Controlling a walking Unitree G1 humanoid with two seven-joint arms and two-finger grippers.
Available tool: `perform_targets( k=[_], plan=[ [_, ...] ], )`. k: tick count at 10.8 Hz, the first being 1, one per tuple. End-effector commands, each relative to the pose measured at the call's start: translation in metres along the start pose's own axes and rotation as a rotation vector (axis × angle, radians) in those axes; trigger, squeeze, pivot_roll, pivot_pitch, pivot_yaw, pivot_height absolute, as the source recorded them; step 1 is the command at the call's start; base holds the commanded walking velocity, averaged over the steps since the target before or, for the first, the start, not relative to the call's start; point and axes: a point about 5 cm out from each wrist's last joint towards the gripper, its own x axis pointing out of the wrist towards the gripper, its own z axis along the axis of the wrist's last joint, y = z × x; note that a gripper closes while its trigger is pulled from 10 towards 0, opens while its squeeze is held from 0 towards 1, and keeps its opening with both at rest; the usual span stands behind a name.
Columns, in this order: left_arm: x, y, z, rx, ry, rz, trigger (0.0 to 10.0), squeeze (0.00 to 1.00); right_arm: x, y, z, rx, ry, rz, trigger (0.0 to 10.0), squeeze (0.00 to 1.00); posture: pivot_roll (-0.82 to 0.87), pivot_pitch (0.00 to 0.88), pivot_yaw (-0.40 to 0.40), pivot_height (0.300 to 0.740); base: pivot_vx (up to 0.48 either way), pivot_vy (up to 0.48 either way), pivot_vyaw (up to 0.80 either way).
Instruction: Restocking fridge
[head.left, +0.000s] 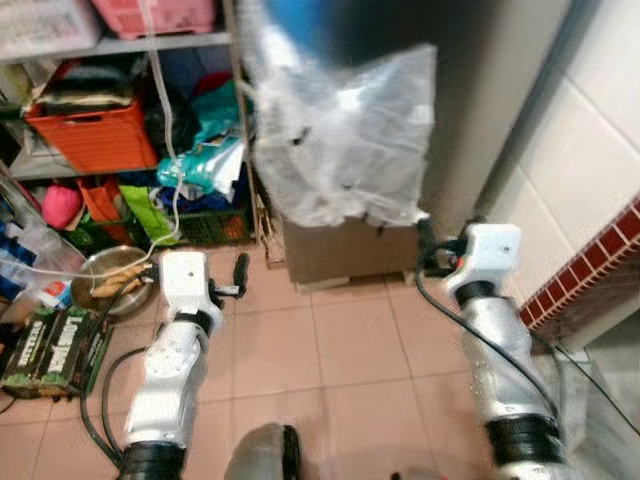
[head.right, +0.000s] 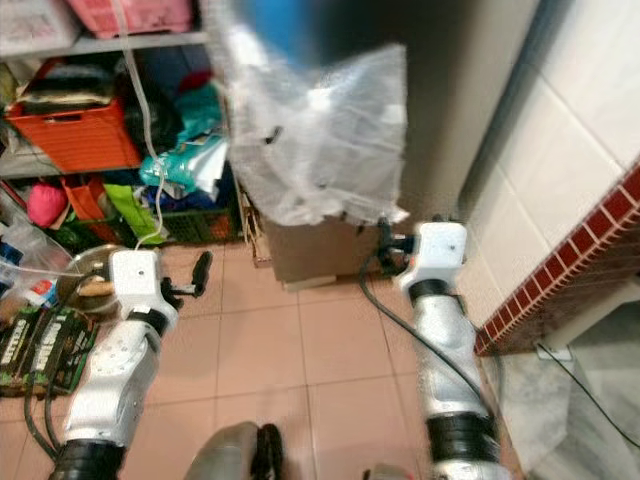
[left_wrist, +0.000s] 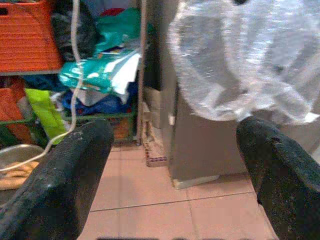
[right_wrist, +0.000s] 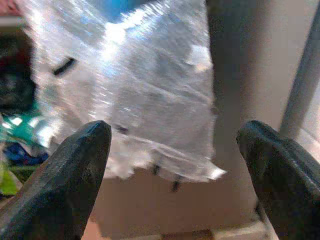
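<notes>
Silver forearms reach out low in the left eye view, over the tiled floor (head.left: 340, 350). The clear plastic bag (head.left: 340, 140) hangs ahead and above, over the front of the fridge, with its long side running downward. The right gripper (head.left: 428, 247) sits just beside the bag's lower corner; the left gripper (head.left: 235, 275) is farther off, toward the cluttered shelves (head.left: 120, 45).

From the left wrist, its fingers (left_wrist: 60, 185) are spread wide and empty, the bag up and off to one side.

From the right wrist, its fingers (right_wrist: 65, 180) also gape empty, with the bag straight ahead between them, so this arm looks better placed.
</notes>
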Motion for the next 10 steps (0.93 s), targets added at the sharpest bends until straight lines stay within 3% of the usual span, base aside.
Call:
perform_targets(
  k=[1,8,10],
  plan=[
    [0.001,-0.001,0.000,-0.008,0.002,0.002,10.0,0.00,-0.001,-0.006,-0.003,-0.013,0.021,-0.014,10.0,0.00,0.03,0.079,0.051,0.740,0.000,0.480,0.00],
    [0.002,0.008,0.006,0.032,-0.015,0.026,10.0,0.00,0.009,-0.004,0.003,0.003,0.003,-0.022,10.0,0.00,0.06,0.082,0.026,0.740,0.000,0.475,0.00],
    [0.006,-0.003,0.022,-0.004,-0.086,-0.040,10.0,0.00,0.012,-0.002,0.006,0.012,-0.007,-0.019,10.0,0.00,0.05,0.083,0.024,0.740,0.000,0.000,0.00]
  ],
)
